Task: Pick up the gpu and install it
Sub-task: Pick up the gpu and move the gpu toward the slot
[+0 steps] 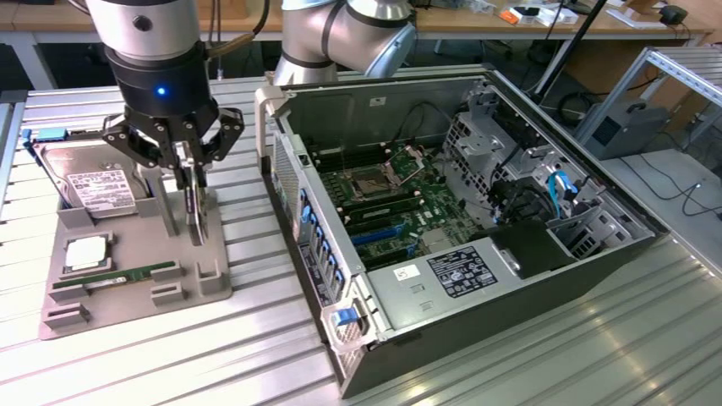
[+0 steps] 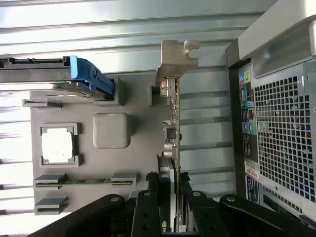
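- One gpu (image 1: 198, 216), a thin dark card held on edge.
- One hard drive (image 1: 96, 182) with a white label.
- One processor chip (image 1: 87, 254).
- One green memory stick (image 1: 124, 277).
- One grey parts tray (image 1: 135, 304) holding the hard drive, chip and memory stick.
- One open computer case (image 1: 508, 321).
- One gripper (image 1: 192, 182).

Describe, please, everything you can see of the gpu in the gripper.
The gpu is a thin dark card seen edge-on, with small components on its face and a silver bracket at one end. It hangs upright above the grey tray, on the side nearer the open case. The gripper is shut on it across both faces, away from the bracket.
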